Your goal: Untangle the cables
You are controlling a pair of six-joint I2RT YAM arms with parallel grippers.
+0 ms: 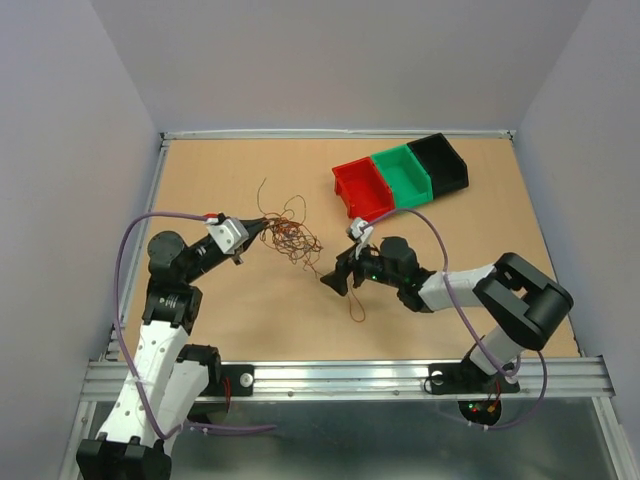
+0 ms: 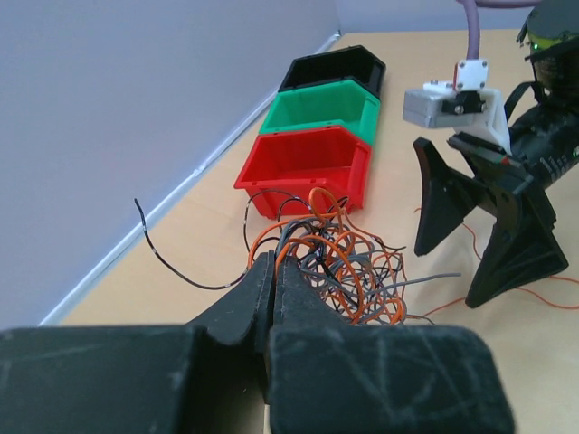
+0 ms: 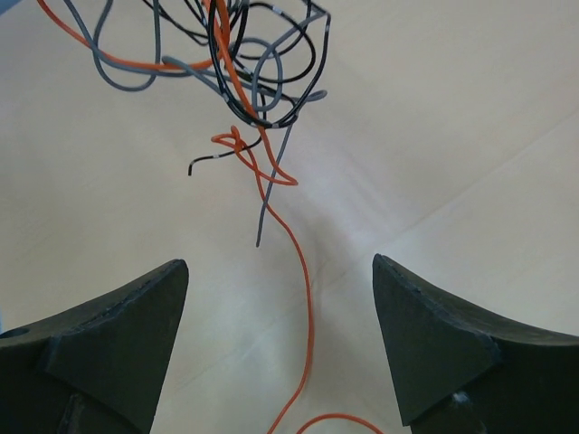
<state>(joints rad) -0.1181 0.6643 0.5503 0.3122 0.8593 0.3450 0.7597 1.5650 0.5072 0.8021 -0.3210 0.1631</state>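
The cables (image 1: 291,236) form a tangle of thin orange, grey and black wires held up above the tan table. My left gripper (image 1: 262,225) is at the tangle's left edge. In the left wrist view its jaws (image 2: 274,262) are shut with orange and black strands of the tangle (image 2: 348,262) pinched at their tips. My right gripper (image 1: 335,280) is open and empty just right of and below the tangle. In the right wrist view (image 3: 280,264) a loose orange wire (image 3: 304,298) runs on the table between its spread fingers, with the tangle (image 3: 244,72) ahead.
A red bin (image 1: 362,190), green bin (image 1: 402,175) and black bin (image 1: 438,163) stand in a row at the back right. A single black wire (image 2: 154,253) trails left of the tangle. The table has raised edges and walls around.
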